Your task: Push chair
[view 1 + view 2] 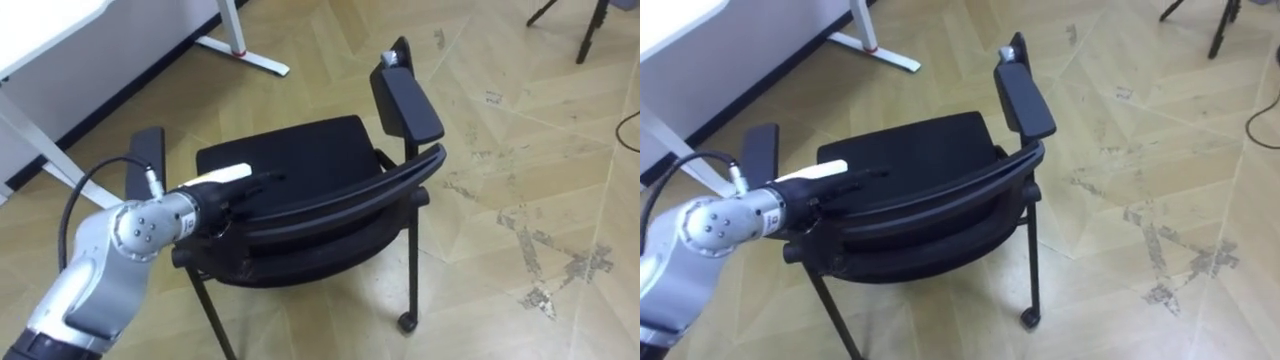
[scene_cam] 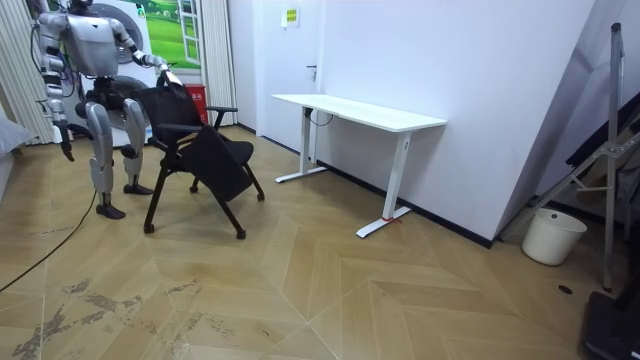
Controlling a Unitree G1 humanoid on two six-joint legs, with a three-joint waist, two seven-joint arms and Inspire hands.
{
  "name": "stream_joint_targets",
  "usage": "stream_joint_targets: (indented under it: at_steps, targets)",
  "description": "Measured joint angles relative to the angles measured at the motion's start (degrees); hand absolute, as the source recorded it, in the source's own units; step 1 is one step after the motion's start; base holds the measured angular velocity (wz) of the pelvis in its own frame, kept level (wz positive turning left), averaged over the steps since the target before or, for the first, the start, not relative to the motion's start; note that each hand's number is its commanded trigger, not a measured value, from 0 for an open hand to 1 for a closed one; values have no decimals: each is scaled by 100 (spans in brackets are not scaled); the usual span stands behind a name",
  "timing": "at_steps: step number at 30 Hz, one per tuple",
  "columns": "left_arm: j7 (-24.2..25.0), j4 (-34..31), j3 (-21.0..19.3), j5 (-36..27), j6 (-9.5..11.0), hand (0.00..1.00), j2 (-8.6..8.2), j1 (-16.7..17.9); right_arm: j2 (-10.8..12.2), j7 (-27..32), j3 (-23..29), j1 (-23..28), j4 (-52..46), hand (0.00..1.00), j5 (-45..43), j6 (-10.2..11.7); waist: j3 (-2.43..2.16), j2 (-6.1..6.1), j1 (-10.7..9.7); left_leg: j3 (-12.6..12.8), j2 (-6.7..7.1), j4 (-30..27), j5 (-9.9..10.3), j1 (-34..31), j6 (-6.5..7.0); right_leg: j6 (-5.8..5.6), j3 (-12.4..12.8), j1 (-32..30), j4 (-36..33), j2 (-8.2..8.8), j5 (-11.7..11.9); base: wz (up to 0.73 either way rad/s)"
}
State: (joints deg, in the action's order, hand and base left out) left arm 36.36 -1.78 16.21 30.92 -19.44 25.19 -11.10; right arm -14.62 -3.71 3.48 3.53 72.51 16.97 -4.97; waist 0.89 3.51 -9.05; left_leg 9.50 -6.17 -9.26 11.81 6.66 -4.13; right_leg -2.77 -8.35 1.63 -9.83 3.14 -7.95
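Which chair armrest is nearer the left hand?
The armrest on the robot's left, toward the desk leg; the left hand rests at that end of the backrest. The right armrest is on the other side of the seat.

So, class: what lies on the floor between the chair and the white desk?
Nothing: the room view shows bare wooden floor between the chair and the desk.

Your left arm comes in from the lower left, elbow bent, the silver forearm running up and to the right with the wrist straight, and your left hand [image 1: 238, 190] is held out ahead, back upward. In the room view you stand upright, your right arm hanging down with the right hand [image 2: 67, 150] beside the thigh.
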Motion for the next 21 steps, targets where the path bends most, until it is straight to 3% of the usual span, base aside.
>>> stream_joint_targets:
  at_steps: [4, 8, 9, 11, 12, 21]
  targets:
    - [-292, 234, -39, 254, 110, 0, -200, 0, 99, 164, -24, 122, -298, 0, 29, -4, -19, -26, 0, 155, -3, -4, 0, -2, 0, 9, 69, -44, -5, -5, 7, -6]
    - [-642, 516, -40, 256, 351, 0, -225, 9, 110, 192, -55, 253, -563, 0, -133, -3, -34, -52, -9, 217, -3, -4, 0, 2, 0, 9, 133, -55, -7, -9, 28, -4]
    - [-677, 559, -42, 256, 375, 5, -231, 9, 109, 199, -55, 263, -574, 0, -153, -3, -40, -58, -10, 226, -3, -4, 0, 6, 0, 7, 141, -50, -5, -11, 32, -4]
    - [-799, 767, -102, 312, 523, 77, -319, 4, 112, 190, -40, 306, -592, 0, -220, -3, -57, -87, -27, 242, -2, -2, 0, 48, 0, 9, 174, -14, -6, -20, 41, 0]
    - [-844, 829, -120, 314, 582, 100, -339, 4, 112, 181, -31, 318, -592, 0, -249, -3, -56, -92, -29, 242, -2, -2, 0, 69, 0, 9, 177, 7, -6, -21, 42, 0]
    - [-1057, 1212, -111, 594, 809, 100, -365, -36, 112, 104, 16, 369, -601, 0, -397, -11, -58, -100, -206, 247, -1, -15, 0, 106, 1, -59, 204, 28, 10, -32, 16, 4]
